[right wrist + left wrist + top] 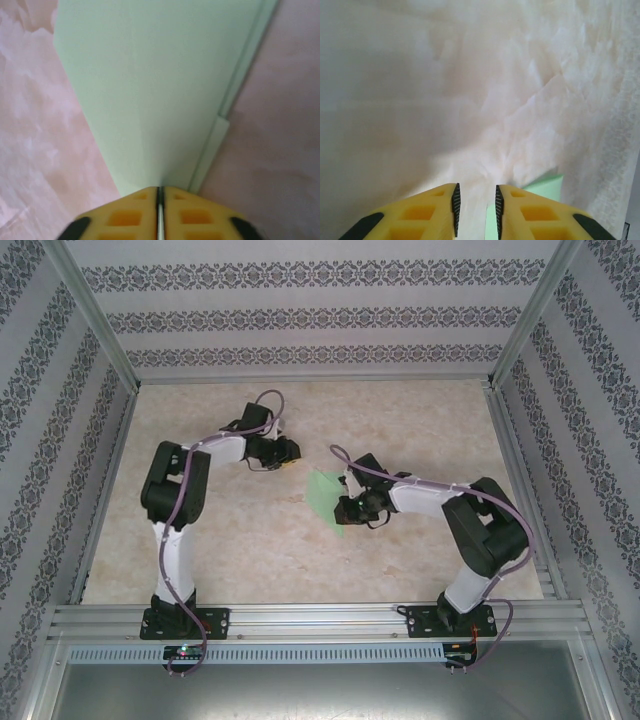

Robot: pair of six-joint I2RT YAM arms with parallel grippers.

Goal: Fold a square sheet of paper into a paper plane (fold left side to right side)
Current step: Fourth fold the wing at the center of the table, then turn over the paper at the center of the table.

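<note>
— Where is the pale-green folded paper sheet (322, 490) lying?
— Midway between the tabletop's (250, 560) side edges. The right pincer (160, 192) is sitting nearly closed at its narrow end, grip unclear. The left pincer (476, 195) is hovering slightly parted, empty.

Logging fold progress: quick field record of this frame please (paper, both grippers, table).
paper: pale green, folded to a tapered shape with layered edges, lying flat mid-table
left gripper: open, low over the table at the paper's edge
right gripper: jaws all but closed at the paper's narrow end; whether it pinches the paper is unclear
table: marbled beige surface
</note>
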